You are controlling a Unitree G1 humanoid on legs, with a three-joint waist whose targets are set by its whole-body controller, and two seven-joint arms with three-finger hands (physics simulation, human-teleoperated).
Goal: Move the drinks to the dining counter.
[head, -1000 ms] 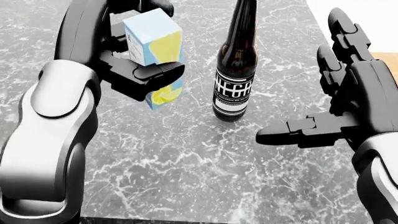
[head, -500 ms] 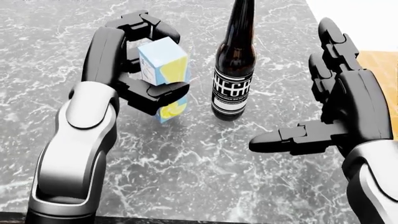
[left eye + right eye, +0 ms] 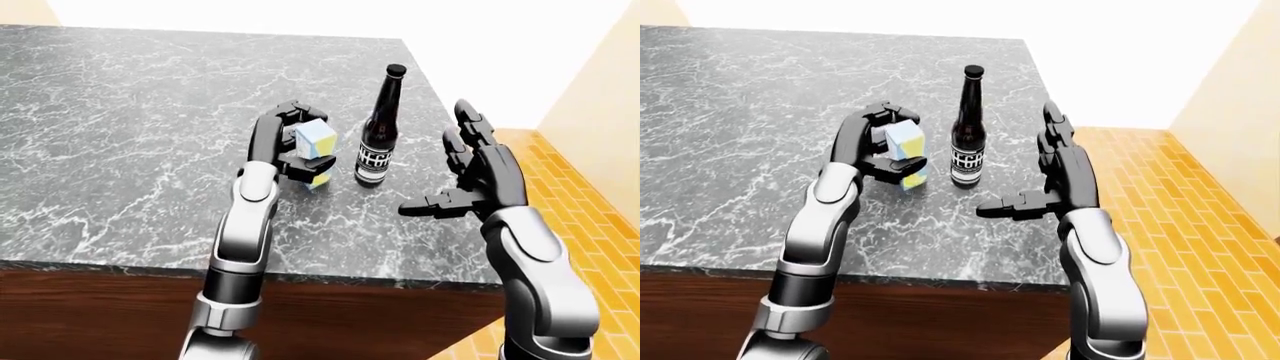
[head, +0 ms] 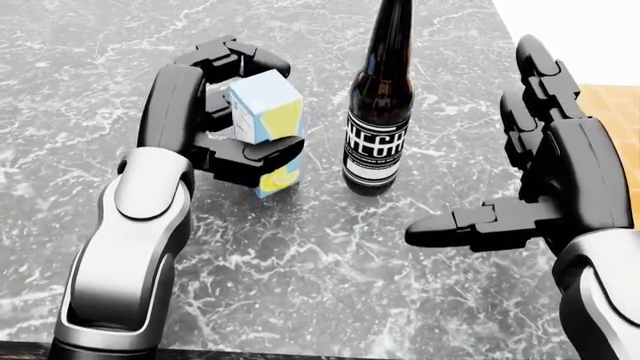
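The left hand (image 4: 225, 112) reaches in from the lower left of the head view, forearm angled up over the desk (image 4: 330, 270), its black fingers (image 4: 255, 154) wrapped round a small blue-and-yellow carton (image 4: 268, 112) that leans slightly. Just to the carton's right a dark bottle (image 4: 378, 127) with a black-and-white label stands upright. The right hand (image 4: 540, 180) hovers to the right of the bottle, spread wide and holding nothing, thumb (image 4: 460, 225) pointing left, fingers extended upward.

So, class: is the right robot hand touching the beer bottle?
Apart. In the head view, bare marble counter shows between the open right robot hand and the beer bottle, which stands upright untouched.
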